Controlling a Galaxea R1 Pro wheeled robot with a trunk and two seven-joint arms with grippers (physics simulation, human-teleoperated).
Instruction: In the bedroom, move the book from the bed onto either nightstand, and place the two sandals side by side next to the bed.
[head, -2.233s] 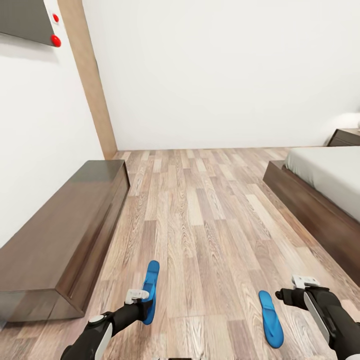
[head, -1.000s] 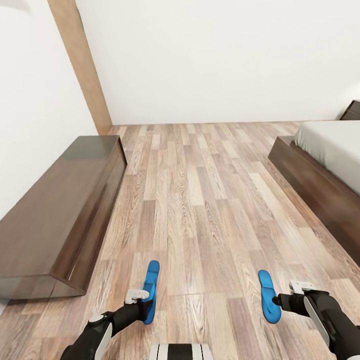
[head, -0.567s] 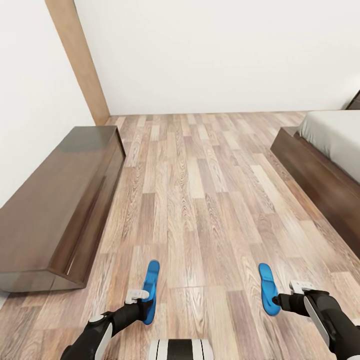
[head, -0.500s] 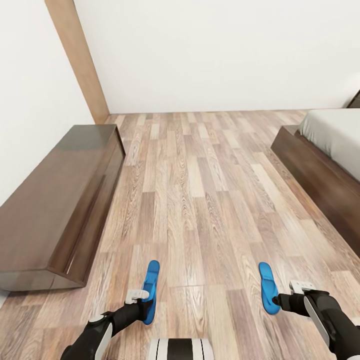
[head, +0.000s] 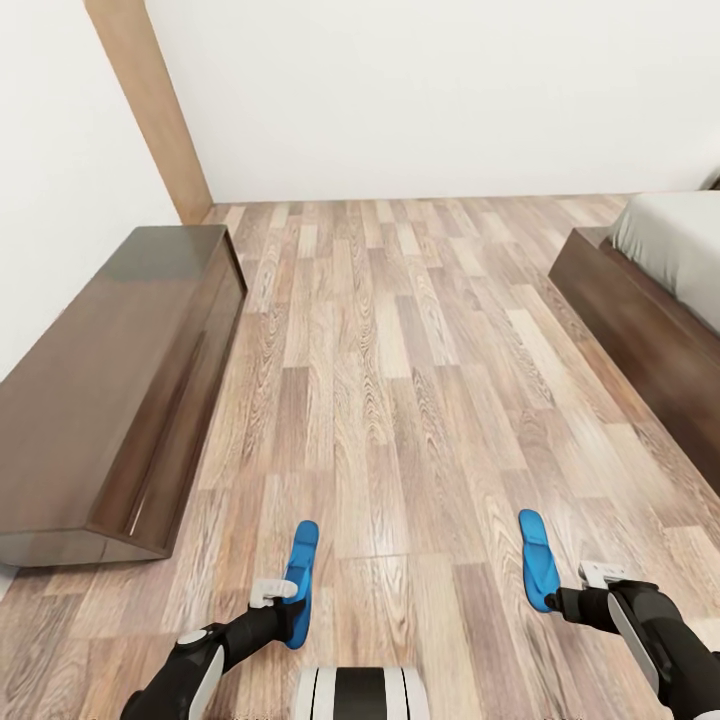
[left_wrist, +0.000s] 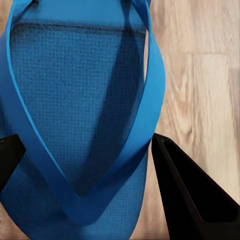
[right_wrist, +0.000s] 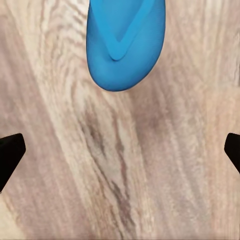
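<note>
I have one blue sandal pinched in my left gripper, its jaws closing on both edges of the sole near the toe. My right gripper is spread wide, pinching nothing, over the wood floor, the second sandal lying flat just ahead of it. The bed sits far right. I'd judge these flip-flops light and floppy; I'd grip across the sole rather than by the thin strap.

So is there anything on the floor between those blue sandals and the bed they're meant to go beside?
Nothing visible. Bare wooden floor runs from both sandals, left one and right one, to the bed frame. The long bench sits off on the opposite side, out of the path.
</note>
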